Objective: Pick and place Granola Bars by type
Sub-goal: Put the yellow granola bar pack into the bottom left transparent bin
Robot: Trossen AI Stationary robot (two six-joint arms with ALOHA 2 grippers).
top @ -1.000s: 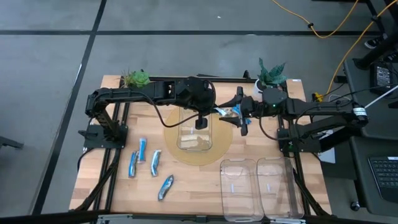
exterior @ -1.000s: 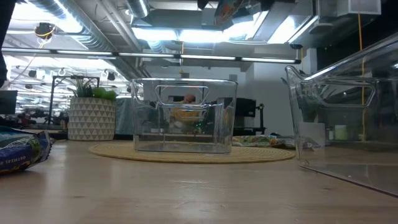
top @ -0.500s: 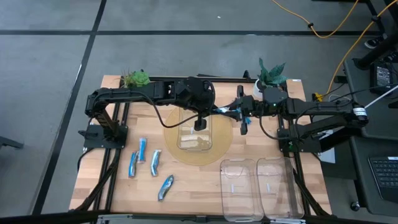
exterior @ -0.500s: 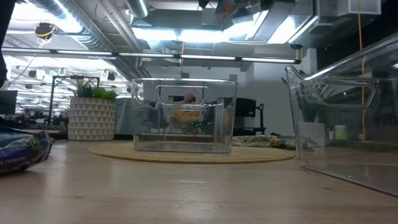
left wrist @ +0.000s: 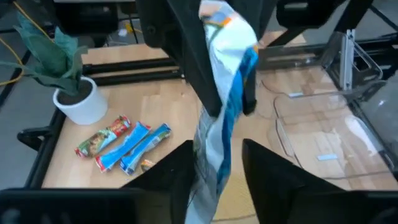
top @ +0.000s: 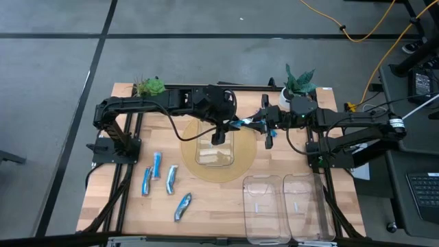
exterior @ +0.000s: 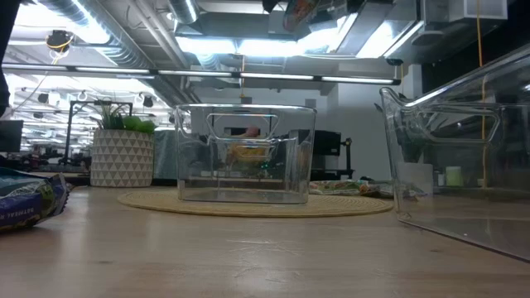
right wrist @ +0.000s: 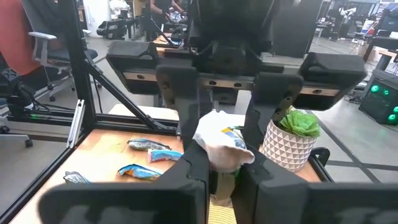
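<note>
A granola bar point(left wrist: 217, 87) in a white, blue and orange wrapper hangs in the air above a clear bin point(top: 215, 145) on the round mat. My right gripper point(right wrist: 221, 171) is shut on it, reaching in level from the table's right. My left gripper point(left wrist: 214, 171) faces it from the left, open, with a finger on either side of the bar's other end. Several blue-and-silver granola bars point(top: 164, 182) lie flat on the table's left half. Three more bars point(left wrist: 124, 144) lie next to a white plant pot point(left wrist: 78, 102). My right gripper pinches one end of the granola bar point(right wrist: 219, 152) between its two fingers. The fingers come in level from the table's right side. The bar is lifted clear, sticking out toward my left gripper above the bin.
Two clear bins point(top: 264, 206) point(top: 305, 206) stand at the near right edge. The bin on the mat is empty. Potted plants point(top: 149, 86) point(top: 300, 81) stand at the far edge. Bare wood lies at the table's near middle.
My right gripper has shut on the granola bar's end; a second ago its fingers stood spread around it. Both arms have stayed in place and the bar still hangs between them above the bin.
</note>
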